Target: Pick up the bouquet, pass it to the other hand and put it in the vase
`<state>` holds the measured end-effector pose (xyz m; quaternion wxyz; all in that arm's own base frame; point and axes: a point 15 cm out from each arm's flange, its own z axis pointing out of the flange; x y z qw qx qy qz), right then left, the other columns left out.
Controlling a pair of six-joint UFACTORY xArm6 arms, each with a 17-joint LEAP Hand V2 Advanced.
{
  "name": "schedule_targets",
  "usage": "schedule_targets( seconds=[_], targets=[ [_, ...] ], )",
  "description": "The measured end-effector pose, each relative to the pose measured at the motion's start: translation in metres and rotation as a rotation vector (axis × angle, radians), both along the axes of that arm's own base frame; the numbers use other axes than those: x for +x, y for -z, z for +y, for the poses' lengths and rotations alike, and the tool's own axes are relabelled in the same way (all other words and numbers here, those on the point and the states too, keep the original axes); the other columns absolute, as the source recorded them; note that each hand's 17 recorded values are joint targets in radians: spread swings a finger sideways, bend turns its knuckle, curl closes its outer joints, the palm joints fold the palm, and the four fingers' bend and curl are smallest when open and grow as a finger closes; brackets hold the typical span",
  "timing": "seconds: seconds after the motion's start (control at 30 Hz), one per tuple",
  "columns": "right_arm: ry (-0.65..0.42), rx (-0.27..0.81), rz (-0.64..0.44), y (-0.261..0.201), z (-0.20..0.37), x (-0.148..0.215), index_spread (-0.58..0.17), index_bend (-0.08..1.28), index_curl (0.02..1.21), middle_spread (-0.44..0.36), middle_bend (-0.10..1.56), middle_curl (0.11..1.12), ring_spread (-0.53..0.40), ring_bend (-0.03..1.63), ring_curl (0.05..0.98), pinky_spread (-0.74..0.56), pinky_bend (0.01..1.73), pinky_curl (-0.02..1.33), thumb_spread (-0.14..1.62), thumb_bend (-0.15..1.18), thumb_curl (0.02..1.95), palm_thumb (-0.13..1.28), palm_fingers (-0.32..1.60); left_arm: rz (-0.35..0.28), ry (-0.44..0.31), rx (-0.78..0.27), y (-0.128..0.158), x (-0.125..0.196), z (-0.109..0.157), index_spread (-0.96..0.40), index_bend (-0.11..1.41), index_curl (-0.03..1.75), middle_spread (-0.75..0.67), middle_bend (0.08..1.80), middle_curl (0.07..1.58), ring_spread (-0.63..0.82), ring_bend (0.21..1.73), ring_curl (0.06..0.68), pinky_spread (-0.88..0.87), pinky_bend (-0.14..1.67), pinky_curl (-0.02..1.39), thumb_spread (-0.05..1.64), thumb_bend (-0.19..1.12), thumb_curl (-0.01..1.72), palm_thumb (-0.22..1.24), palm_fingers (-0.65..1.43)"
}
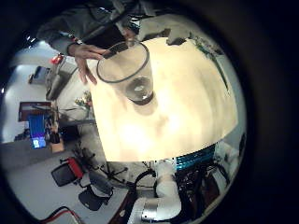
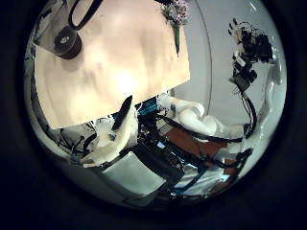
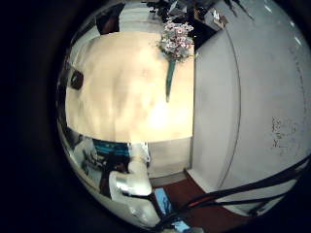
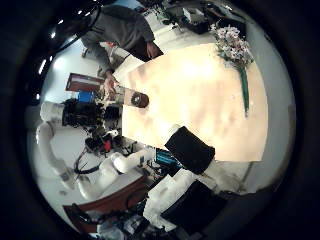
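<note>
The bouquet [image 3: 175, 41] lies flat on the table [image 3: 126, 97] near a far corner, its long stem [image 3: 170, 80] pointing toward the table's middle. It also shows as bouquet [image 4: 232, 45] and bouquet [image 2: 176, 13]. A clear glass vase [image 1: 126, 73] stands upright near the opposite edge, with a person's hand [image 1: 88, 62] touching its side. My left hand [image 4: 85, 115] hovers beside the vase, one straight finger [image 2: 117, 126] showing, holding nothing. My right hand [image 2: 251, 48] hangs off the bouquet's side of the table, fingers relaxed and empty.
The vase [image 4: 135, 98] and the bouquet are about a table's width apart. A person [image 4: 120, 30] stands at the table edge behind the vase. Chairs and clutter [image 1: 79, 182] sit on the floor beyond the table.
</note>
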<state>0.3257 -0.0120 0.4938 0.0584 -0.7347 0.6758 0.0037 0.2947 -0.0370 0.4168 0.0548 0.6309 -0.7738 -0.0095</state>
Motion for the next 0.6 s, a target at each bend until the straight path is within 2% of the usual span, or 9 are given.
schedule_targets(
  seconds=[0.27, 0.37, 0.5, 0.6],
  targets=[
    [-0.006, -0.004, -0.029, -0.015, -0.001, 0.014, -0.406, 0.16, 0.28, -0.058, 0.20, 0.36, 0.120, 0.51, 0.203, 0.38, 0.43, 0.27, 1.27, -0.02, 0.33, 0.49, 0.27, -0.029, -0.026, 0.003, -0.014, 0.000, 0.002, 0.05, 0.18, 0.35, 0.26, 0.19, 0.33, 0.49, 0.50, 0.199, 0.52, 0.39, 0.16, 1.09, -0.02, 0.32, 0.43, 0.16],
    [-0.007, -0.005, -0.048, -0.026, -0.001, 0.022, -0.406, 0.16, 0.28, -0.057, 0.21, 0.36, 0.120, 0.50, 0.204, 0.38, 0.43, 0.27, 1.27, -0.02, 0.33, 0.49, 0.27, -0.022, -0.030, -0.004, -0.013, -0.002, 0.000, 0.05, 0.18, 0.36, 0.26, 0.19, 0.33, 0.49, 0.50, 0.200, 0.52, 0.39, 0.16, 1.09, -0.02, 0.33, 0.43, 0.16],
    [0.020, 0.002, -0.040, -0.024, -0.001, 0.027, -0.393, 0.15, 0.27, -0.032, 0.22, 0.36, 0.132, 0.53, 0.207, 0.39, 0.44, 0.27, 1.27, -0.02, 0.33, 0.48, 0.29, -0.009, -0.020, -0.019, -0.007, 0.000, -0.007, 0.05, 0.18, 0.36, 0.26, 0.19, 0.33, 0.49, 0.50, 0.200, 0.52, 0.39, 0.16, 1.09, -0.02, 0.33, 0.43, 0.16],
    [0.072, 0.006, -0.025, -0.019, -0.002, 0.035, -0.372, 0.14, 0.26, -0.009, 0.22, 0.36, 0.144, 0.56, 0.214, 0.40, 0.47, 0.27, 1.25, -0.03, 0.32, 0.45, 0.31, -0.022, -0.006, -0.022, -0.007, 0.015, -0.011, 0.04, 0.18, 0.36, 0.26, 0.19, 0.33, 0.49, 0.50, 0.200, 0.52, 0.39, 0.16, 1.09, -0.02, 0.33, 0.43, 0.16]
  ],
)
